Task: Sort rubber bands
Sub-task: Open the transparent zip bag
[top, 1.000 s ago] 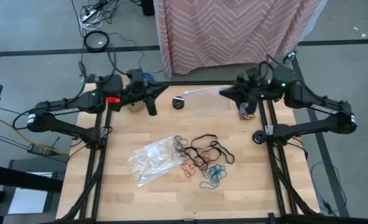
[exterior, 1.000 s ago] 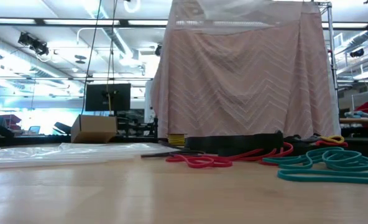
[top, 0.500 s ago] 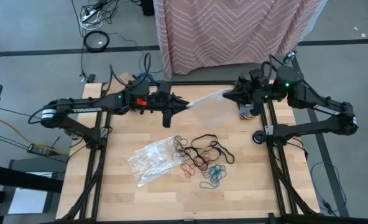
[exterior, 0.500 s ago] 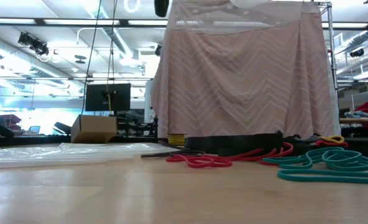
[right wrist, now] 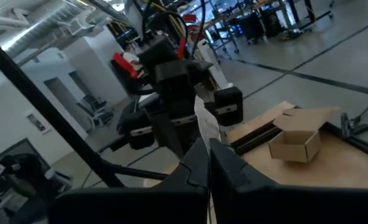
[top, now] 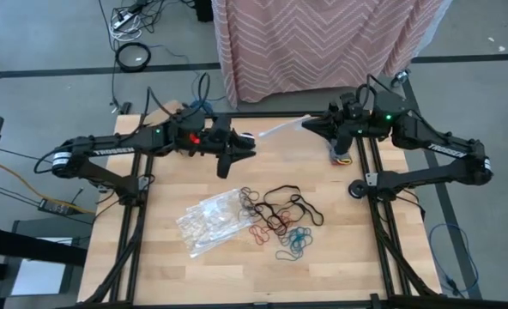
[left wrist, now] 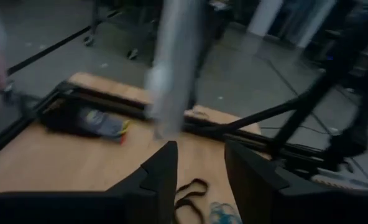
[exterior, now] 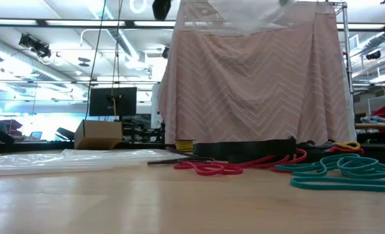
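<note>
Black, red, brown and teal rubber bands lie in a loose heap on the wooden table; the low view shows red ones and teal ones. My right gripper is shut on a clear plastic bag above the table's far side. My left gripper is open at the bag's free end, fingers just short of it. A second clear bag lies flat, left of the bands. The black disc is partly hidden. My right gripper pinches one end of the clear bag between its two shut fingers, coming level from the table's right side. The bag is lifted clear of the table and reaches as a narrow strip toward my left gripper. I cannot tell whether my left gripper touches it.
A small grey object with yellow and red bits lies under my right arm. A black wheel sits at the table's right edge. A small cardboard box stands at the far left corner. A pink cloth hangs behind the far edge.
My left gripper has swung from the far left toward the table's right, up to the free end of the bag that my right gripper holds. The bag still shows as a narrow strip.
</note>
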Motion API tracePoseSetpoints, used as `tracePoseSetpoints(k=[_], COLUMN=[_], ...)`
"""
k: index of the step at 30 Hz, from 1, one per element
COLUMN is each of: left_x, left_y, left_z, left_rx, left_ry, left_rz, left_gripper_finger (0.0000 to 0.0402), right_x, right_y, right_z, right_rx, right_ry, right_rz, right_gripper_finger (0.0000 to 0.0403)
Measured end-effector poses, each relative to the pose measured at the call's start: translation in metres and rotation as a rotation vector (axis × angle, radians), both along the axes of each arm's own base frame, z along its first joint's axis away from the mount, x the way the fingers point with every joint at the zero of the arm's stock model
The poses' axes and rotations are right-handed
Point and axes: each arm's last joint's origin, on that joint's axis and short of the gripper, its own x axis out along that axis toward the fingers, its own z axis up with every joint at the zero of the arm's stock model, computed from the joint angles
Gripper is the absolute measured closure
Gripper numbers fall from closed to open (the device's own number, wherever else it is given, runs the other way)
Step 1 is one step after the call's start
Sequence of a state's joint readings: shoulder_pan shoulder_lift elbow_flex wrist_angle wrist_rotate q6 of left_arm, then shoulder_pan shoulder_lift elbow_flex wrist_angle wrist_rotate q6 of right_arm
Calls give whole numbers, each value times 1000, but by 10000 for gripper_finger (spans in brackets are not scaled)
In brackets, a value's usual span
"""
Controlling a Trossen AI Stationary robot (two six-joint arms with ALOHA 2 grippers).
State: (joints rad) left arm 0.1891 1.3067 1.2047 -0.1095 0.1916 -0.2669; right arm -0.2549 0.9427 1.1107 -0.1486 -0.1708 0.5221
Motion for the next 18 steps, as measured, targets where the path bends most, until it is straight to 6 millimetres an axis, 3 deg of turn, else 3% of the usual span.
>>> tracePoseSetpoints(k=[9,18], left_x=[-6,-6], left_y=[31,34], left_z=[-1,12], left_rx=[-23,-12], left_ry=[-30,-166], left_rz=[53,-24], left_gripper_finger=[258,258], right_x=[4,4], right_y=[0,-1], right_z=[9,9], right_rx=[-26,-25], right_ry=[-103,-101], right_rz=[1,-18], right_gripper_finger=[403,403])
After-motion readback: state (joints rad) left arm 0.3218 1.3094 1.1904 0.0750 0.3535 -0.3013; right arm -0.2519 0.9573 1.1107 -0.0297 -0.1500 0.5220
